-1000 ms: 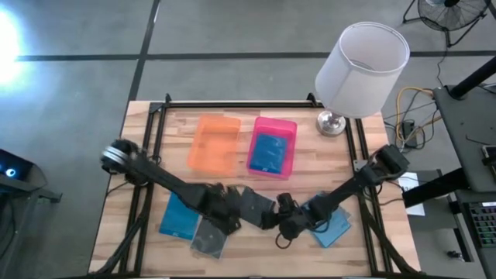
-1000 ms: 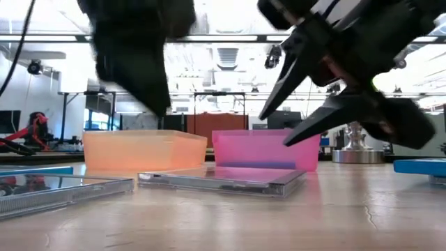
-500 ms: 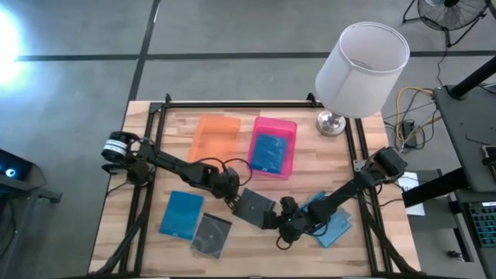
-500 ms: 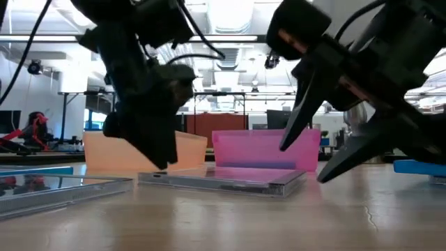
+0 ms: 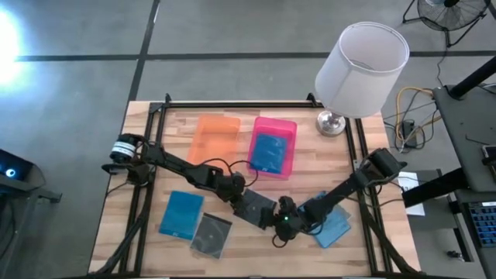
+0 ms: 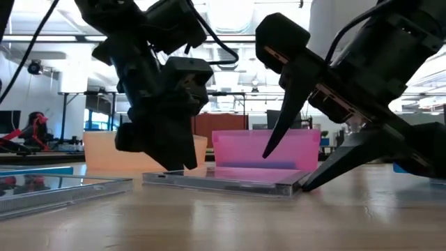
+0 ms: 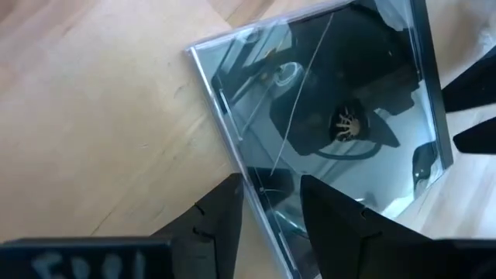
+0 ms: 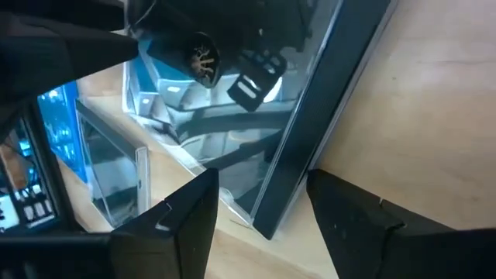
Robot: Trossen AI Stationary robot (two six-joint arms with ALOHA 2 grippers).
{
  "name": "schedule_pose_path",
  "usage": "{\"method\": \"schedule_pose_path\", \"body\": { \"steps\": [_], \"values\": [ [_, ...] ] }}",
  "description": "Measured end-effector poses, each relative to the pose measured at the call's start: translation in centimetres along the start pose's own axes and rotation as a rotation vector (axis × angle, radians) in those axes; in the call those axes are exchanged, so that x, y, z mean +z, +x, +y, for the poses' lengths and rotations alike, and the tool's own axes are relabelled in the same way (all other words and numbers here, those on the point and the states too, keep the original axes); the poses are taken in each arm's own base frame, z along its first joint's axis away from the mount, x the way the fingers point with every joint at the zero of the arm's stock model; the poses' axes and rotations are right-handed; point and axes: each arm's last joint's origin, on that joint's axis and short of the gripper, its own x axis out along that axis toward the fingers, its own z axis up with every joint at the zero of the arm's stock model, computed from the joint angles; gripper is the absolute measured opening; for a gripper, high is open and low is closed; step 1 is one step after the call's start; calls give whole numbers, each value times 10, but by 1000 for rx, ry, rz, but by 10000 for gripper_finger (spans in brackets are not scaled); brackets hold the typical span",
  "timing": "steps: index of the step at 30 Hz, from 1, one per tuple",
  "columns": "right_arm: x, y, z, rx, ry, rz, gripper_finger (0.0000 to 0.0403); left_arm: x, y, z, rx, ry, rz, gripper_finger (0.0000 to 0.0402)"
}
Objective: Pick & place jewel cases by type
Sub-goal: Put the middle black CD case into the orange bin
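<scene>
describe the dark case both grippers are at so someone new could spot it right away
Start at the pink tray at the back of the table. Nearer the front edge, between the left gripper and the right gripper, lies the dark jewel case. Unlike the other dark case beside the blue case, both arms meet at it.

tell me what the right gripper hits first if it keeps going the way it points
Most likely the dark jewel case lying mid-table: the right gripper has open fingers straddling its near edge. The left gripper sits at the far edge.
</scene>
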Motion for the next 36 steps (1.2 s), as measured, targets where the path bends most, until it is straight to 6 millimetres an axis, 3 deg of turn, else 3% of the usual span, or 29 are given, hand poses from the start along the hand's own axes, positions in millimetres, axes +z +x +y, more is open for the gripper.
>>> {"method": "schedule_pose_path", "body": {
  "steps": [7, 11, 17, 29, 36],
  "values": [
    [5, -16, 14, 88, -209, -32, 201, -6, -2, 6, 51, 45, 50, 117],
    [2, -29, 29, 171, -239, 0, 201, -6, -2, 6, 50, 65, 55, 117],
    [0, -32, 34, 203, -272, 5, 201, -6, -2, 7, 50, 65, 55, 117],
    [1, -31, 32, 180, -358, 27, 201, -6, -2, 6, 50, 61, 54, 117],
    [10, -30, 12, -61, -426, 59, 201, -5, -1, 5, 34, 63, 43, 117]
  ]
}}
